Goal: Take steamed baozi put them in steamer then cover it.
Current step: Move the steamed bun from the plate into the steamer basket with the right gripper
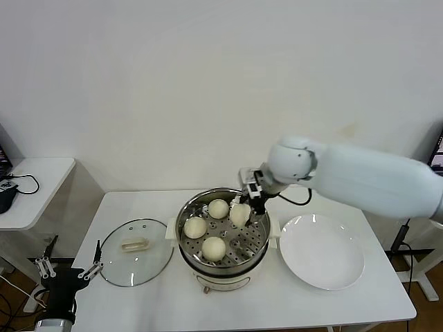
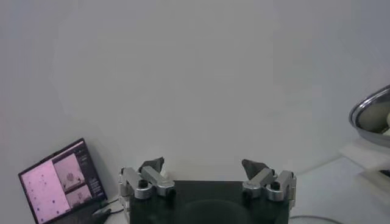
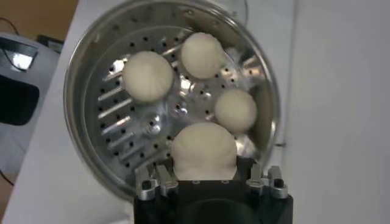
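Head view shows the right arm reaching in from the right, its right tool (image 1: pixel 248 205) down over the far right part of the steamer (image 1: pixel 223 259), which stands in the middle of the white worktop (image 1: pixel 346 297). The tool's fingers are closed around a steamed baozi (image 1: pixel 239 214), holding it just inside the pot's rim. Three more buns sit on the perforated tray: one at the far side (image 1: pixel 219 208), one on the left (image 1: pixel 195 227) and one nearest the front edge (image 1: pixel 214 247), each a little apart from the others.

From the right wrist view I look straight down into the pot (image 3: pixel 91 73): the held bun (image 3: pixel 203 149) fills the space between the tool's fingers (image 3: pixel 157 181), and the other three lie beyond it on the tray, the two farther ones just beside each other.

The cover (image 1: pixel 136 252) lies flat on the worktop just to the left of the steamer, handle up. A white plate (image 1: pixel 322 251) lies on the right, near the pot.

The left arm hangs low off the worktop's left front corner, its left tool (image 1: pixel 69 266) spread wide and holding nothing; the left wrist view shows those fingers (image 2: pixel 150 165) well apart, with a laptop screen (image 2: pixel 58 180) behind.
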